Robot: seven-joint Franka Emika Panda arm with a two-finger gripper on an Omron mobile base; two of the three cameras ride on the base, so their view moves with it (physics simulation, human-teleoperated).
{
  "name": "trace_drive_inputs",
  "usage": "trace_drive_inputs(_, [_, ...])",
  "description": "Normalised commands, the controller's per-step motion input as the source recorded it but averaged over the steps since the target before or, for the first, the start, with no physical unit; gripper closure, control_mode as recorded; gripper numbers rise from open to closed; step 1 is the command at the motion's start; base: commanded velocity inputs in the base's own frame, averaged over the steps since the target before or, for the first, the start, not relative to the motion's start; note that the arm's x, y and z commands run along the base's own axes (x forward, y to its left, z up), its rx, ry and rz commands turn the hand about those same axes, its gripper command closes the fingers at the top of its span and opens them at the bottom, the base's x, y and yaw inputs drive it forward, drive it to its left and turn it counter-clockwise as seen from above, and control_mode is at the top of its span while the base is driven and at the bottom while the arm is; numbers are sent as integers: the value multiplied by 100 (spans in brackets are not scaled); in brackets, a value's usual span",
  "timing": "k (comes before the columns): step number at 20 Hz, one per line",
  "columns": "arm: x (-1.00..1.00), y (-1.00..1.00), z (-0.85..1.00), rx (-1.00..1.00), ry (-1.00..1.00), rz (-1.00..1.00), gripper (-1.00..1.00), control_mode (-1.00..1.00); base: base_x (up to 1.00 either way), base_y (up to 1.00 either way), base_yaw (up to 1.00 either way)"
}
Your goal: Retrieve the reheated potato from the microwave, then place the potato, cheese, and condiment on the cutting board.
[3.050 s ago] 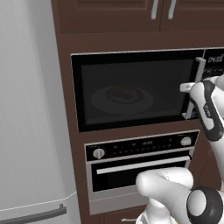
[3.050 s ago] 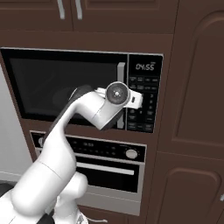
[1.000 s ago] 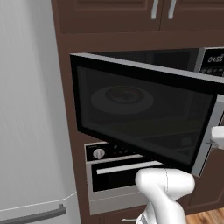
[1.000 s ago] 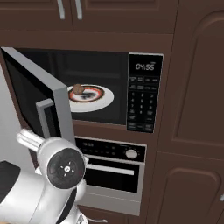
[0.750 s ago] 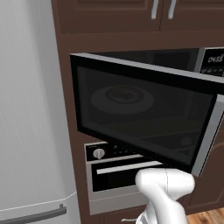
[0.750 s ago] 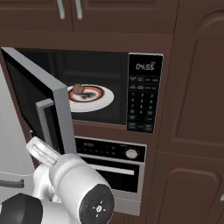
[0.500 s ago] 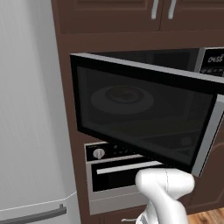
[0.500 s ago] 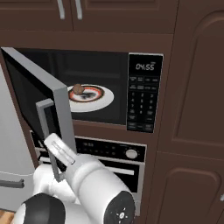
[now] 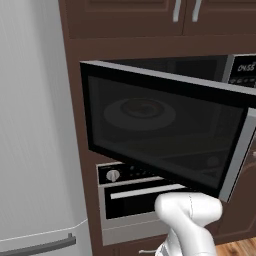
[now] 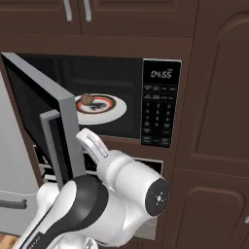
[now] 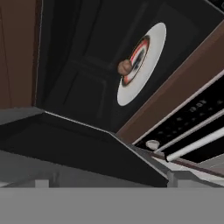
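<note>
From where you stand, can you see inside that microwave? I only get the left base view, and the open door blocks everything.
Observer: Yes. In the right base view the microwave stands open, and a white plate lies inside it.
Operator: Is there any food on it?
Observer: A small brown potato sits on the plate's left part.
Operator: And the robot's claw, where is it?
Observer: The gripper is below the microwave's opening, beside the door's free edge, with nothing in it.
Operator: Is the clock lit?
Observer: The right base view shows the display lit above the keypad.
</note>
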Motion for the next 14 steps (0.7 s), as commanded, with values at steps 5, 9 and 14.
trace_drive_inputs(5, [16,55,-17,0,2,21,-100,-100,0,0,0])
trace_drive_inputs(9, [-18,41,-1,0,10,43,-100,-100,0,0,0])
trace_drive_inputs(14, [-41,60,-2,0,1,44,-100,-100,0,0,0])
